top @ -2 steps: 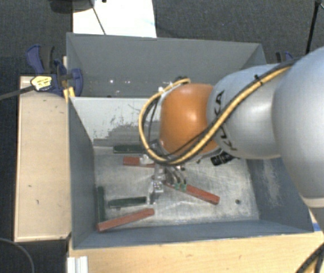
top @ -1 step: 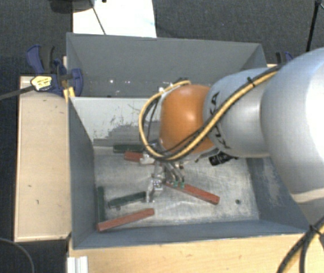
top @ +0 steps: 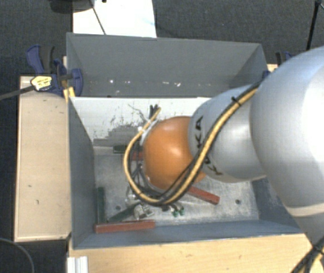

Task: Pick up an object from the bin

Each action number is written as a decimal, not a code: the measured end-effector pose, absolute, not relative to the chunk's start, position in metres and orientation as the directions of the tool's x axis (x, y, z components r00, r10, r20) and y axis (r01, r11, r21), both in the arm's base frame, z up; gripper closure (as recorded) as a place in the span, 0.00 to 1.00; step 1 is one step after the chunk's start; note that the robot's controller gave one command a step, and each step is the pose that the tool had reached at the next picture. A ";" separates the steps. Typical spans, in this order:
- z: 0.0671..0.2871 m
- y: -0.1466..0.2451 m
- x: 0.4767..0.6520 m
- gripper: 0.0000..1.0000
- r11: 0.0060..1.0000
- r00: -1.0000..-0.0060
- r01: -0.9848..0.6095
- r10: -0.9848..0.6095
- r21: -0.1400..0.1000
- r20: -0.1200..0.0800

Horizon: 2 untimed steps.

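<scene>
Hanging low inside the bin (top: 82,169), reaching in from the right, with the orange cover (top: 164,152) on the wrist down near the floor and the gripper (top: 138,205) tucked beneath it, toward the front left of the floor. Cannot tell whether set wide, set narrow or clamped on anything: masked by the cover and the looped cable (top: 130,169).

Lying closest:
- a dark green bar (top: 100,202) along the left wall
- a reddish-brown flat stick (top: 124,227) along the front wall, just beside the gripper
- some small green bits (top: 177,211) a little to its right
- a second reddish stick (top: 205,196) poking out from under the arm
- farther back, a small dark piece (top: 119,148) near the left wall

Judging by the pose, at the reach-or-grasp step, with nothing seen lifted clear of the floor. Impossible to name the chosen thing; most likely something small directly under the cover, between the green bar and the green bits.

Next, as a guess: make sure of a firm hold, then rise straight up, keeping off the left and front walls, both near. Worth minding the flat stick as well: thin and flush to the floor, so probably awkward to pinch and easy to drag along.
</scene>
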<state>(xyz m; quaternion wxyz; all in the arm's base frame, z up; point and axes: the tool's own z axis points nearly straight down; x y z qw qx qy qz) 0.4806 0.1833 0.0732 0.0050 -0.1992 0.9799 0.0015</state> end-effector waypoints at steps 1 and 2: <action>0.073 0.183 0.481 1.00 0.924 -0.924 -0.383 -0.383 0.001 -0.010; 0.073 0.183 0.481 1.00 0.924 -0.924 -0.382 -0.382 0.001 -0.010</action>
